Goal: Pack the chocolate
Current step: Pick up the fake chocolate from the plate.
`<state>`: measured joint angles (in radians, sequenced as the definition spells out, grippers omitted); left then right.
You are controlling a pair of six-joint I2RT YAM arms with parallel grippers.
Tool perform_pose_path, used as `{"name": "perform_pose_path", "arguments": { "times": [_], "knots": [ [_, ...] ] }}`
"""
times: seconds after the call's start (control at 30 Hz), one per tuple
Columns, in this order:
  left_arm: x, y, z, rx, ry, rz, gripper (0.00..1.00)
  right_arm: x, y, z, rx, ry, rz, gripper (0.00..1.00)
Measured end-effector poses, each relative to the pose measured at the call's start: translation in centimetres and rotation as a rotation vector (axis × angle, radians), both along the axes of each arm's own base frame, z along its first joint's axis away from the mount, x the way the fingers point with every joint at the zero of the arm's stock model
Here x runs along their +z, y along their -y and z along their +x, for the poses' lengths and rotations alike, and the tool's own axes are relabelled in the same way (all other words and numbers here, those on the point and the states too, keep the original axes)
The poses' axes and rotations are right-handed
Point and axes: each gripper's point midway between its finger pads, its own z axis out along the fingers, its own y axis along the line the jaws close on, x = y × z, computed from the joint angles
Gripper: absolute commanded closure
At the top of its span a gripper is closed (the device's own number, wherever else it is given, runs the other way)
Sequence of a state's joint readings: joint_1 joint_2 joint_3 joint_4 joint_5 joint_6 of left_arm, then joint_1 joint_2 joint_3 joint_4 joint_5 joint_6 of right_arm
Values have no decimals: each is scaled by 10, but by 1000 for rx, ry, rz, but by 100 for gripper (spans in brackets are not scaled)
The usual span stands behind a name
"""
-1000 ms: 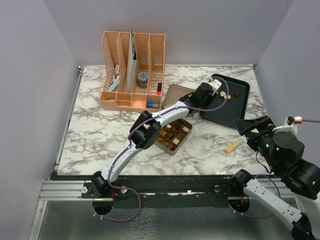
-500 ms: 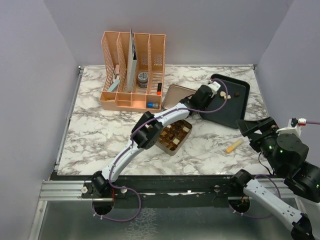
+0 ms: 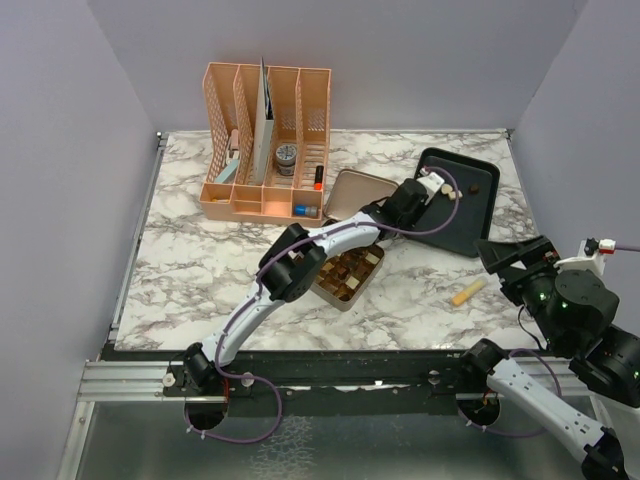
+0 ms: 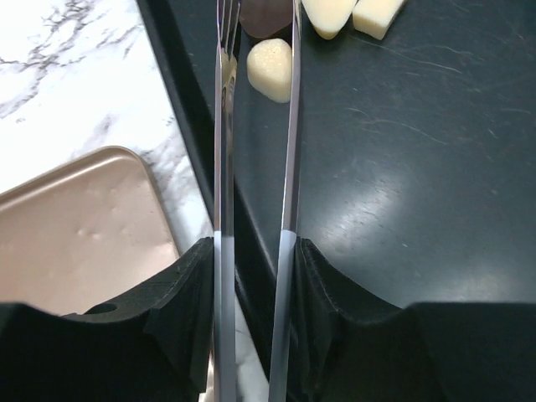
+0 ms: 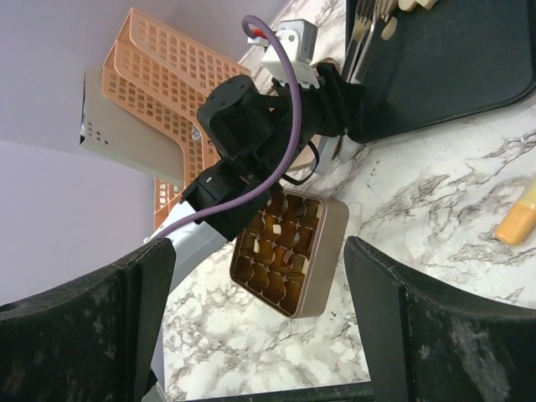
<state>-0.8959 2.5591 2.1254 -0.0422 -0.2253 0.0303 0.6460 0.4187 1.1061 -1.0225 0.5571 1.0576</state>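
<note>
One cream chocolate (image 4: pixel 270 69) lies between left gripper's tweezer tips on tray (image 4: pixel 402 167); clamping unclear; right gripper (image 5: pixel 255 251) wide apart.

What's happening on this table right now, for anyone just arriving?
The left gripper holds metal tweezers over the black tray, their tips either side of a cream-white chocolate piece. The gold tin, partly filled, sits open nearby. The right gripper hangs open off to the side, holding nothing.
</note>
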Motion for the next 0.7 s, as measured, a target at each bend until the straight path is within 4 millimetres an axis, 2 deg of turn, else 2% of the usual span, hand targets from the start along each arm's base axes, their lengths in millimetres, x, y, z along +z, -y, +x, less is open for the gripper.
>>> {"name": "perform_pose_path", "arguments": {
  "times": [0.17, 0.47, 0.7],
  "knots": [
    [0, 6, -20, -28, -11, 16, 64, 2, 2, -2, -3, 11, 7, 13],
    [3, 3, -55, -61, -34, 46, 64, 2, 3, -3, -3, 15, 10, 14],
    [11, 5, -63, -79, -22, 51, 68, -1, 3, -3, -3, 10, 7, 14]
  ]
}}
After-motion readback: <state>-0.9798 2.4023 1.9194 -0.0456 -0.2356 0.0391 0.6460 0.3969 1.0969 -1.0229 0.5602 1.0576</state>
